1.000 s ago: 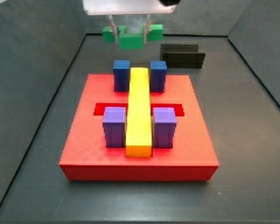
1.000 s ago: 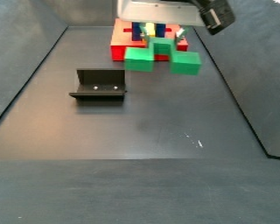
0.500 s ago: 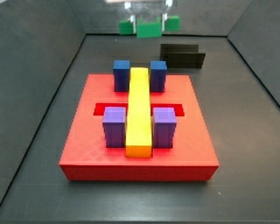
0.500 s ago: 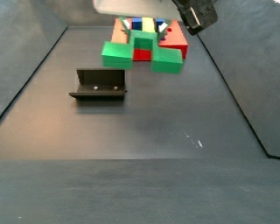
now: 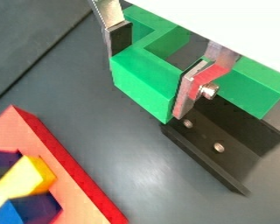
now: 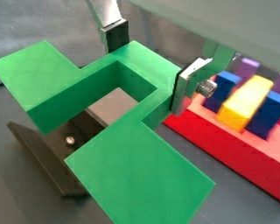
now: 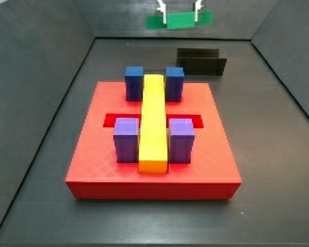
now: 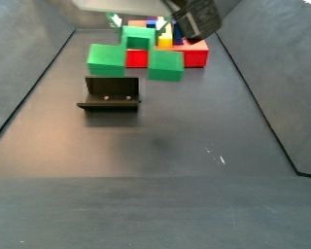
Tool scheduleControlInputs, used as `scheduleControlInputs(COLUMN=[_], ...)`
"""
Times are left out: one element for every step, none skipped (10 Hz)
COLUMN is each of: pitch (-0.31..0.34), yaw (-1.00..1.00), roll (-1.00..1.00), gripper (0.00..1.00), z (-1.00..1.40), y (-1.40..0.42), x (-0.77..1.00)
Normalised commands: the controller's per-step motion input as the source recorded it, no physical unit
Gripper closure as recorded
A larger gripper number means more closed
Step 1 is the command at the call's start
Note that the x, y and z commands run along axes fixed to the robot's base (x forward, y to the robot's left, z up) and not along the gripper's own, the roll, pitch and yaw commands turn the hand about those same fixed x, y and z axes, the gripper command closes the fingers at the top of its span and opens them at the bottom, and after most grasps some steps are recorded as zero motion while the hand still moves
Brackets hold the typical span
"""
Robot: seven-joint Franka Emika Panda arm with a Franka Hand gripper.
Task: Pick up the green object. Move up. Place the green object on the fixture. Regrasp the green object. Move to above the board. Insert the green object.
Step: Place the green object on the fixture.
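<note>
Your gripper (image 6: pixel 149 63) is clamped on the bar of the green object (image 6: pixel 101 114), a silver finger (image 5: pixel 206 77) pressed on each side, and holds it in the air. In a side view the green object (image 8: pixel 129 58) hangs level, long axis across the floor, legs toward the camera, just above the fixture (image 8: pixel 109 93). The board (image 7: pixel 151 145) lies well apart, its yellow bar (image 7: pixel 154 121) running lengthwise.

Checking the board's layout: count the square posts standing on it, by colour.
4. Two blue posts flank the yellow bar's far end on the board; two purple posts flank its near end. None seems hidden.
</note>
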Motion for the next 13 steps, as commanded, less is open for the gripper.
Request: scheduleControlInputs(pitch=[0.000,0.000,0.000,0.126,0.189,0.220,0.357,0.303,0.163,0.011,-0.020,-0.229,-0.123], yaw=[0.00,0.00,0.00,0.00,-0.03,-0.06,-0.16,-0.17,-0.20,-0.22,-0.16,-0.08,-0.06], roll=[-0.71,-0.77,-0.73,-0.49,-0.55,-0.46,-0.35,-0.55,-0.64,-0.61,-0.56,-0.54,-0.46], gripper=[1.00,1.00,1.00,1.00,1.00,1.00,1.00,1.00,1.00,1.00,1.00,1.00,1.00], z=[0.00,0.01,0.00,0.00,-0.01,0.00,0.00,0.00,-0.05,-0.25,-0.41,-0.52,-0.35], y=[0.26,0.27,0.22,0.13,0.12,0.03,0.02,0.07,0.08,0.07,0.01,0.00,0.00], x=[0.73,0.73,0.75,0.67,0.61,0.64,0.71,0.70,0.58,0.60,0.58,0.47,0.47])
